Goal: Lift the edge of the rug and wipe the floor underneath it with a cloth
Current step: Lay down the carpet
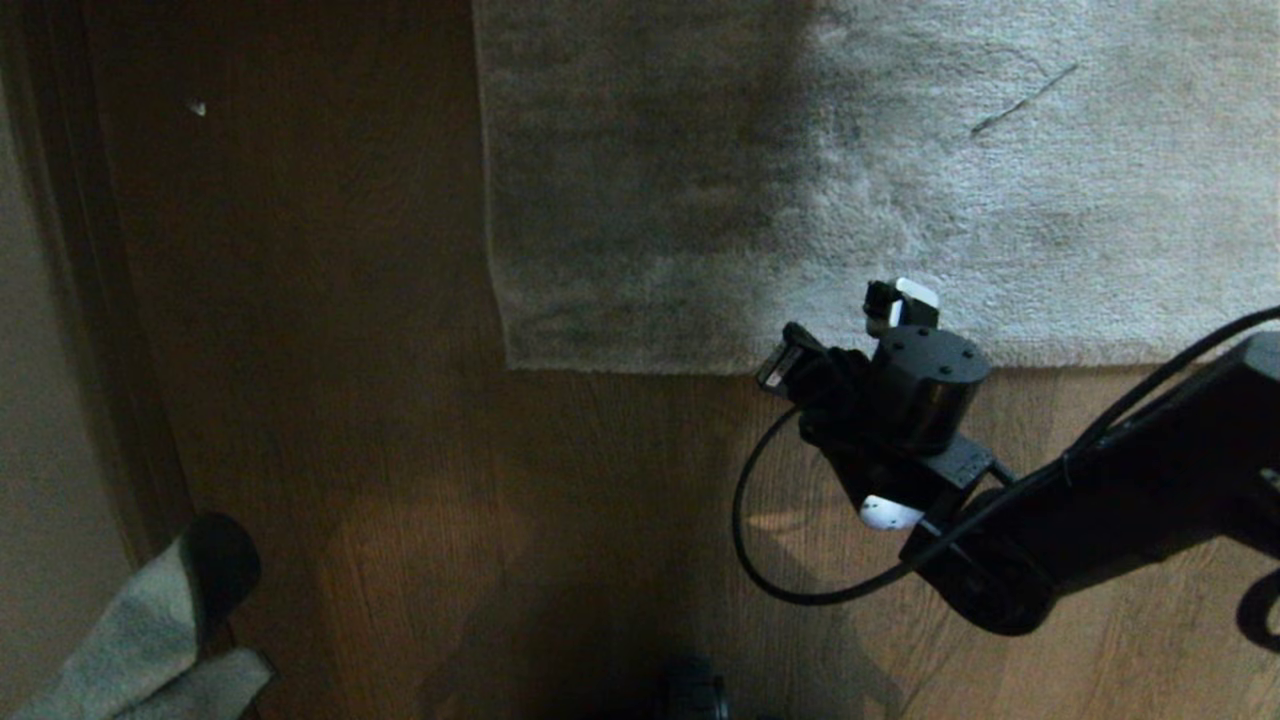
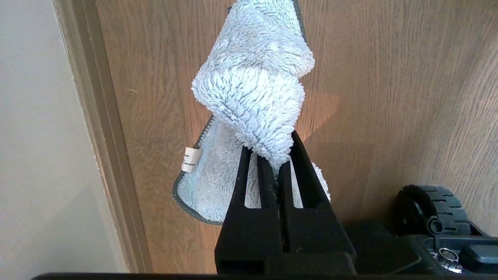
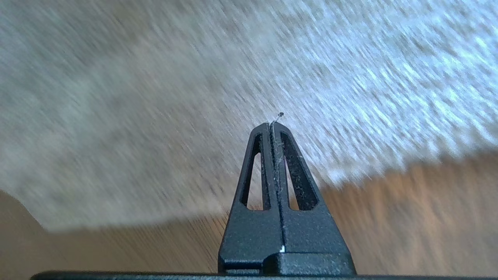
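The grey-beige rug (image 1: 800,180) lies flat on the brown wood floor (image 1: 400,450). Its near rug edge (image 1: 650,366) runs straight to a square corner (image 1: 510,364). My right arm's wrist (image 1: 920,385) hovers over that edge. In the right wrist view the right gripper (image 3: 272,125) is shut and empty, with only lint on its tips, pointing at the pile just past the rug edge (image 3: 369,175). My left gripper (image 2: 278,155) is parked at the lower left, shut on a fold of the light grey-blue cloth (image 2: 253,89). The cloth (image 1: 130,640) hangs from it above the floor.
A pale wall and brown baseboard (image 1: 60,300) run along the left side, close to the hanging cloth. The robot's own base wheel (image 2: 428,210) sits beside the left gripper. A dark thread (image 1: 1025,100) lies on the rug and a white speck (image 1: 197,107) on the floor.
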`<state>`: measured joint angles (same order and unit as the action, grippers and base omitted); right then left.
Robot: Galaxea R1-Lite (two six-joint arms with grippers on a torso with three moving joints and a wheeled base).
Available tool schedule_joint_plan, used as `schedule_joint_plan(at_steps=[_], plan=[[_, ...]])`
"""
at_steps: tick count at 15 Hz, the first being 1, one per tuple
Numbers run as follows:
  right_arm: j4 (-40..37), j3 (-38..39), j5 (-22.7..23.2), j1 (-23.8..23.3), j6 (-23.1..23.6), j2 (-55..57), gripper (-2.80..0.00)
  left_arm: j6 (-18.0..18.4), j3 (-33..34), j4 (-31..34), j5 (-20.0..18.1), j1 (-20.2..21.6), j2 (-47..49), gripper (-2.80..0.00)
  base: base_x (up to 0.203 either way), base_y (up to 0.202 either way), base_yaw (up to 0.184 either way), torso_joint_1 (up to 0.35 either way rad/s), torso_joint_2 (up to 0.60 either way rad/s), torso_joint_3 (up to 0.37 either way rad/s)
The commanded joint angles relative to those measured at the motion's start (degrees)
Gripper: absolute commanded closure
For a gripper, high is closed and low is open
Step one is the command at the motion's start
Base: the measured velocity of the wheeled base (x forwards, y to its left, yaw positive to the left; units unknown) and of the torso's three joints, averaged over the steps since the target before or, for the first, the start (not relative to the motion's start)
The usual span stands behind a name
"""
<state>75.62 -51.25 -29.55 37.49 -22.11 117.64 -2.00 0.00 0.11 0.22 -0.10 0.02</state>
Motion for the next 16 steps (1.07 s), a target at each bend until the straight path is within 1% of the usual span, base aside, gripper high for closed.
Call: schedule_joint_plan(at_steps=[1, 6, 8, 16], plan=[[4.3, -1.9, -0.2, 0.0, 0.0, 4.5, 0.0, 0.0, 0.0, 0.0, 0.0, 0.0, 0.0, 0.0, 0.0, 0.0, 0.0, 0.0, 0.0, 0.0], [8.6, -2.5, -0.2, 0.0, -0.8, 8.4, 0.0, 0.0, 0.0, 0.0, 0.0, 0.0, 0.0, 0.0, 0.0, 0.0, 0.0, 0.0, 0.0, 0.0], [9.1, -3.4, -0.2, 0.0, -3.0, 9.4, 0.0, 0.0, 0.0, 0.0, 0.0, 0.0, 0.0, 0.0, 0.0, 0.0, 0.0, 0.0, 0.0, 0.0], [10.9, -3.9, -0.2, -0.7, -2.9, 12.2, 0.0, 0.0, 0.0, 0.0, 0.0, 0.0, 0.0, 0.0, 0.0, 0.0, 0.0, 0.0, 0.0, 0.0]])
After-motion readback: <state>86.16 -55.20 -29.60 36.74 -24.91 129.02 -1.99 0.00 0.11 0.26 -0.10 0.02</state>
